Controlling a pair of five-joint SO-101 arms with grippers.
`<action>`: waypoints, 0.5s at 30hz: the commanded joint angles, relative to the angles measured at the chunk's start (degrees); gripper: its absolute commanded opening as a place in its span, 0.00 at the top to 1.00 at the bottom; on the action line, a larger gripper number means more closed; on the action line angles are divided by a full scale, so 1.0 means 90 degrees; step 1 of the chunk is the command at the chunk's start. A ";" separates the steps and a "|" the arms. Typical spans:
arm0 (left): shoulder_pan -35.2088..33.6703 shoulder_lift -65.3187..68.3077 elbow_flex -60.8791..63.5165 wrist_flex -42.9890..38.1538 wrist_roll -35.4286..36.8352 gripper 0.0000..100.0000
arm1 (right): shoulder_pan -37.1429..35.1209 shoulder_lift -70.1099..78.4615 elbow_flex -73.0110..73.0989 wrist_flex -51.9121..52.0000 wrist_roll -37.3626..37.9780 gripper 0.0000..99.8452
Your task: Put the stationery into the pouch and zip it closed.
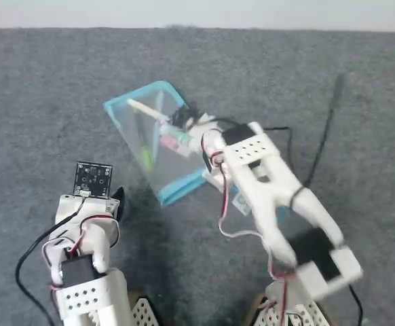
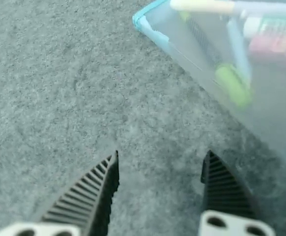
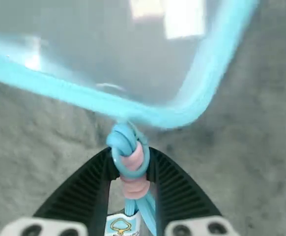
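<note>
Grey carpet (image 1: pixel 48 81) covers the table, and a see-through pouch (image 1: pixel 160 173) with a blue rim lies flat on it between the two arms. The stationery is inside the pouch. A pale pen (image 1: pixel 143 109) and a fat green marker (image 2: pixel 234 83) show through its side, so I think the putting-in part is done.

The right gripper (image 3: pixel 129 157) is pressed together on the zip pull (image 3: pixel 121 140), a knotted blue cord with pink beads (image 3: pixel 133 162). The cord hangs from a corner of the blue rim. The gripper pinches it there because the cord is easy to hold, and pulling it slides the zip along. I cannot tell if the zip is shut all the way.

The left gripper (image 2: pixel 161 162) is spread wide and holds nothing. It sits low over the carpet, just beside the near side of the pouch but not touching it. I think it waits there so it can press the pouch down if it slides. The pouch is light and soft, so a hard pull could drag it across the carpet.
</note>
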 commanded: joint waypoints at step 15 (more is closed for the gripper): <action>0.1602 -0.0039 -0.2369 0.0879 0.0977 0.69 | -0.0708 -0.3092 0.0625 -0.0308 -0.0860 0.99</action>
